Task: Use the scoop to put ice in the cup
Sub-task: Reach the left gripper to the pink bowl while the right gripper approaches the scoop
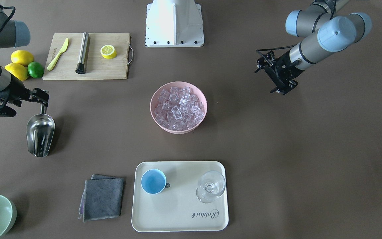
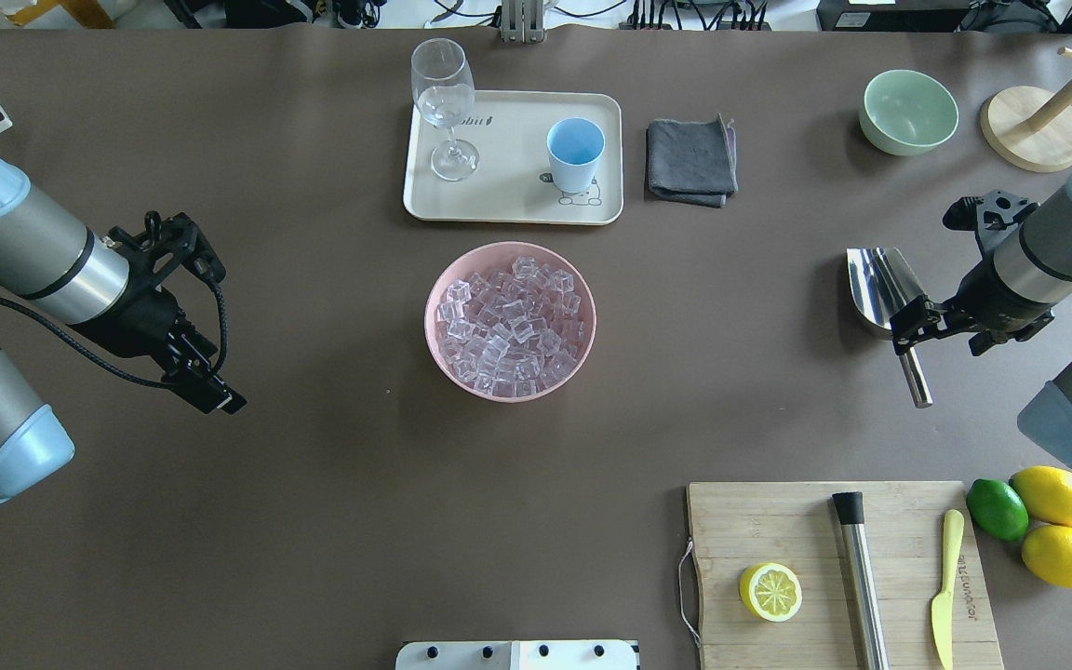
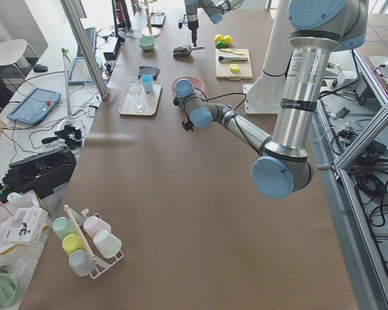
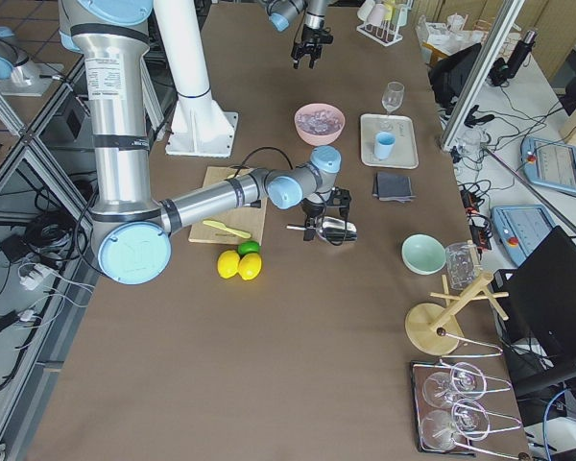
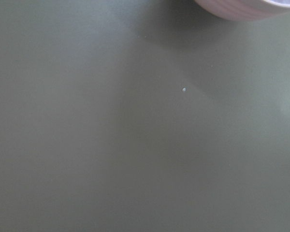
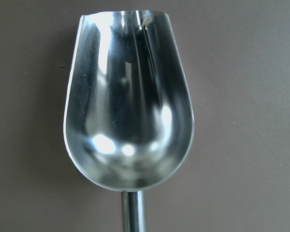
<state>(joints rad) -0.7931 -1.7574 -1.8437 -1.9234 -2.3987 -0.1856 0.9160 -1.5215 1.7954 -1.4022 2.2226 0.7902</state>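
Right hand (image 2: 908, 328) open at the scoop (image 2: 876, 282) handle, empty trough forward, well apart from the ice (image 2: 510, 321).

Matte brown table top (image 2: 313, 521) everywhere. Mid-table, a round pink bowl (image 2: 431, 326) full of clear glassy ice cubes (image 2: 508, 326) with a faint pinkish-white sheen. Far side, a small light-blue cup (image 2: 575, 154) on a cream rectangular tray (image 2: 508, 186) with dark lettering and a little cartoon print. On the right, a mirror-silver steel scoop (image 2: 876, 284). Also a dark grey folded cloth (image 2: 690, 160), pale green bowl (image 2: 908, 112), yellow lemons (image 2: 1055, 495) and a green lime (image 2: 997, 509).
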